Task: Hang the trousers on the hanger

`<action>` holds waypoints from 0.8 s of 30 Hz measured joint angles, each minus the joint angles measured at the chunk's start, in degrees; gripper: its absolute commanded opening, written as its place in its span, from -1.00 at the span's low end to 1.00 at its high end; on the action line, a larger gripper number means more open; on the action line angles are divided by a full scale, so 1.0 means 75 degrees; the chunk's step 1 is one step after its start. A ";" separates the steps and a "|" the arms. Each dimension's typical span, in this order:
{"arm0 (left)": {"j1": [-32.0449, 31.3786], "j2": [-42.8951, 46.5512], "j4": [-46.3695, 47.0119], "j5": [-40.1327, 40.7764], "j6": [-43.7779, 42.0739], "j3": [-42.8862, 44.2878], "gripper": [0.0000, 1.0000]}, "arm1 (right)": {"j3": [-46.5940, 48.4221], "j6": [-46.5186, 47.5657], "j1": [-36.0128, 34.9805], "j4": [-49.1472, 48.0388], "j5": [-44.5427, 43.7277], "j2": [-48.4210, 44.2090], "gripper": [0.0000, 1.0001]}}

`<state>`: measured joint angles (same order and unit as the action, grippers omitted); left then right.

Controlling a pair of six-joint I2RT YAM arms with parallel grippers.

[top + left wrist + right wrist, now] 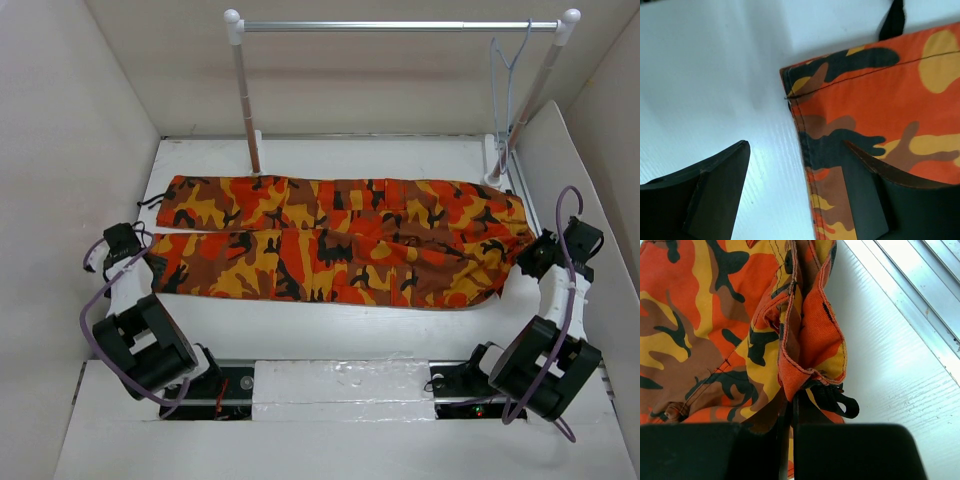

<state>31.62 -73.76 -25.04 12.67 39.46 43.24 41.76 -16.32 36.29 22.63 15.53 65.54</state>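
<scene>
I count one pair of trousers (340, 240), one hanger (495, 100), one rail (400, 26), one table (330, 325), and two pincers of mine: left pincer (132, 245), right pincer (532, 255).

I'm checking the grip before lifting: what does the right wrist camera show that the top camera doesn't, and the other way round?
Right wrist only: the right pincer shut on a bunched fold of the trousers. Top only: the hanger on the rail, the left pincer at the leg ends. Both: the trousers lying on the white table.
</scene>
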 measured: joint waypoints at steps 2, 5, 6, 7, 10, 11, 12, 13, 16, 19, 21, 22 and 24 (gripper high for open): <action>0.0000 -0.0166 0.0003 -0.0093 0.0029 -0.0079 0.32 | -0.0003 0.0006 0.0000 0.0006 0.0003 -0.0061 -1.00; 0.0000 -0.0586 0.0125 -0.0291 0.0064 -0.0093 -0.15 | -0.0006 0.0020 0.0015 0.0061 0.0000 -0.0175 -1.00; 0.0000 -0.0729 0.0207 -0.0373 0.0047 -0.0099 -0.52 | -0.0009 0.0041 0.0041 0.0099 -0.0006 -0.0236 -1.00; 0.0000 -0.0839 0.0283 -0.0440 0.0070 -0.0102 -1.00 | -0.0015 0.0090 0.0076 0.0163 -0.0003 -0.0318 -1.00; 0.0000 -0.1055 0.0341 -0.0484 -0.0087 -0.0082 -1.00 | -0.0017 0.0303 0.0210 0.0484 -0.0090 -0.0662 -1.00; 0.0006 -0.1049 0.0262 -0.0458 -0.0108 -0.0009 -1.00 | -0.0017 0.0385 0.0216 0.0621 -0.0187 -0.0819 -1.00; 0.0015 -0.1026 0.0143 -0.0434 -0.0125 0.0114 -1.00 | -0.0017 0.0458 0.0216 0.0758 -0.0268 -0.0985 -1.00; 0.0015 -0.0988 0.0015 -0.0408 -0.0117 0.0280 -1.00 | -0.0017 0.0522 0.0216 0.0860 -0.0335 -0.1145 -1.00; -0.0023 -0.0839 -0.0268 -0.0440 0.0006 0.0991 -1.00 | 0.0009 0.0621 0.0204 0.0970 -0.0472 -0.1370 -1.00; -0.0172 -0.0574 -0.0291 -0.0624 0.0216 0.1614 -1.00 | 0.0315 0.0662 0.0204 0.1087 -0.0495 -0.0883 -1.00; -0.0291 -0.0481 -0.0382 -0.0691 0.0353 0.2005 -1.00 | 0.0673 0.0624 0.0157 0.1134 -0.0490 -0.0391 -1.00; -0.0373 -0.0475 -0.0428 -0.0734 0.0414 0.2244 -1.00 | 0.0933 0.0568 0.0082 0.1096 -0.0490 -0.0070 -1.00; -0.0498 -0.0527 -0.0472 -0.0868 0.0490 0.2760 -1.00 | 0.1320 0.0452 -0.0114 0.0921 -0.0493 0.0396 -1.00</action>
<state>27.88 -77.71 -28.58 6.15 43.13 63.94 51.66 -12.93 35.44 29.54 11.84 68.51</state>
